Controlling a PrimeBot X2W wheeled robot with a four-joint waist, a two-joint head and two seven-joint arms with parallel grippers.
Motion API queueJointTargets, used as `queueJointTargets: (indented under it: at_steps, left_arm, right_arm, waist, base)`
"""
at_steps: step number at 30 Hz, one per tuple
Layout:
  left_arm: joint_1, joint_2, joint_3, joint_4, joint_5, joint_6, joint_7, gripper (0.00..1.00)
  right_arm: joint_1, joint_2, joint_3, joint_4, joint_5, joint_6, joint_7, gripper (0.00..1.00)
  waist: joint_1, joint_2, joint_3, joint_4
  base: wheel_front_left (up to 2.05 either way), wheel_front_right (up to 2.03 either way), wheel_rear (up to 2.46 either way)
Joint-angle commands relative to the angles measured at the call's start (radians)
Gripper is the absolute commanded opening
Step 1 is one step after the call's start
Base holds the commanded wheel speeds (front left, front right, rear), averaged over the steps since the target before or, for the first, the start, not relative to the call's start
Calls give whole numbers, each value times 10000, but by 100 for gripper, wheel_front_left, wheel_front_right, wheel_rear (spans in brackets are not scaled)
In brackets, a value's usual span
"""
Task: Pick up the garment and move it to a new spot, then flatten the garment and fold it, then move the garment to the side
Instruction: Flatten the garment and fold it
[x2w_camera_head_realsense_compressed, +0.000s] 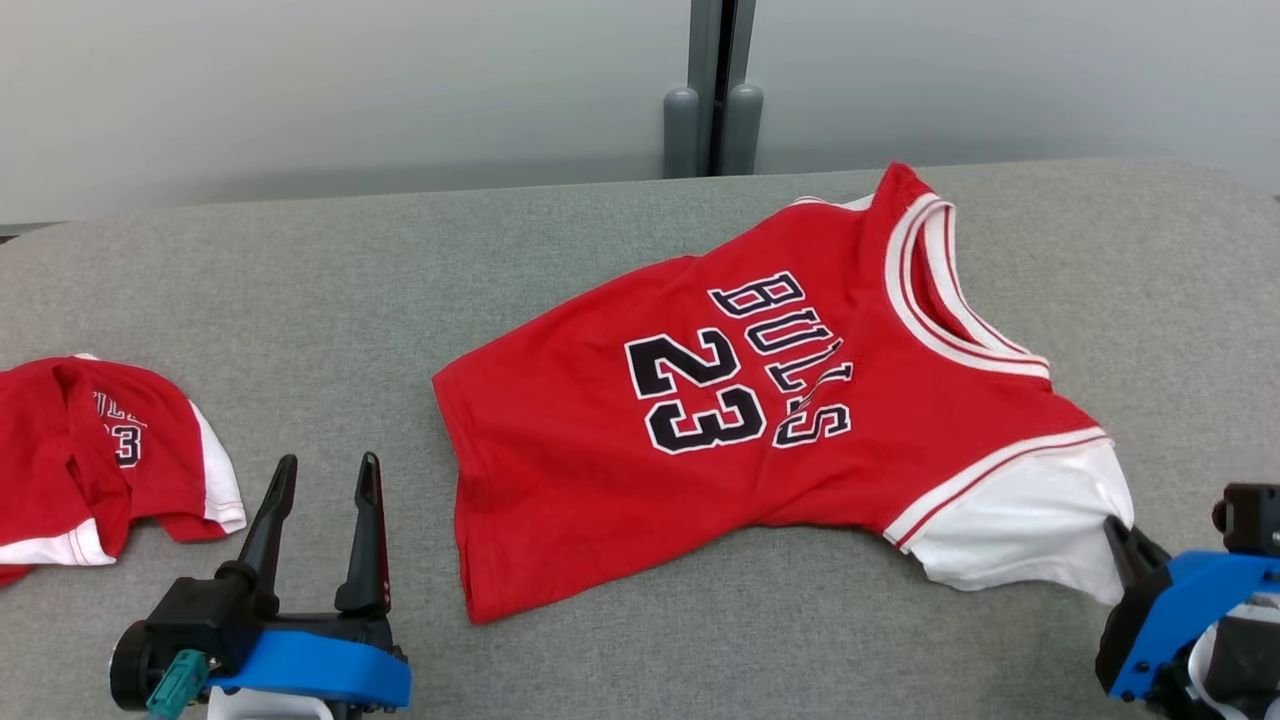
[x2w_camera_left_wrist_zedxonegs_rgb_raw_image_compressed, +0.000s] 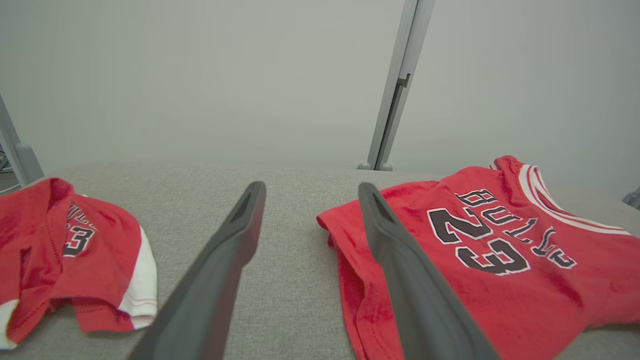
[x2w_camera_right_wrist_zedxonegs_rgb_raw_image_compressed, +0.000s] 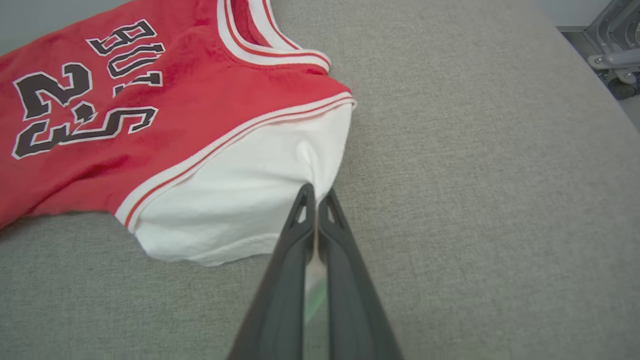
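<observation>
The garment (x2w_camera_head_realsense_compressed: 720, 420) is a red jersey with "BULLS 23" in black and white sleeves, spread mostly flat on the grey table (x2w_camera_head_realsense_compressed: 300, 300), collar toward the far right. My right gripper (x2w_camera_head_realsense_compressed: 1115, 525) is at its near right sleeve. In the right wrist view the two fingers are pressed together at the gripper's tip (x2w_camera_right_wrist_zedxonegs_rgb_raw_image_compressed: 315, 192), pinching the puckered edge of the white sleeve (x2w_camera_right_wrist_zedxonegs_rgb_raw_image_compressed: 240, 200). My left gripper (x2w_camera_head_realsense_compressed: 328, 462) stands open over bare table, left of the garment's hem (x2w_camera_left_wrist_zedxonegs_rgb_raw_image_compressed: 345, 250), holding nothing; its tips (x2w_camera_left_wrist_zedxonegs_rgb_raw_image_compressed: 311, 189) are well apart.
A second red jersey (x2w_camera_head_realsense_compressed: 100, 450) lies crumpled at the table's left edge, also seen in the left wrist view (x2w_camera_left_wrist_zedxonegs_rgb_raw_image_compressed: 75, 250). A grey post (x2w_camera_head_realsense_compressed: 712, 100) stands behind the table against a pale wall. The table's right edge (x2w_camera_right_wrist_zedxonegs_rgb_raw_image_compressed: 575, 50) runs close to the right arm.
</observation>
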Motion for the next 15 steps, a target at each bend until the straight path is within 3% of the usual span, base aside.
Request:
queueJointTargets:
  at_steps: [1,2,15]
  left_arm:
    - [57,62,-37,-55,-22,49,16,100]
    - [99,64,-56,-70,-27,65,40,100]
    - [415,11,-204,-169,-51,241,127,100]
  right_arm:
    - [273,-18,-18,22,148,6,-161,95]
    - [323,-18,-17,61,155,6,-320,100]
    - [616,-18,1205,137,-274,6,-3975,100]
  waist:
    - [0,0,-31,26]
    - [0,0,-44,40]
    - [0,0,-418,194]
  base:
    - [0,0,0]
    - [0,0,0]
    - [0,0,0]
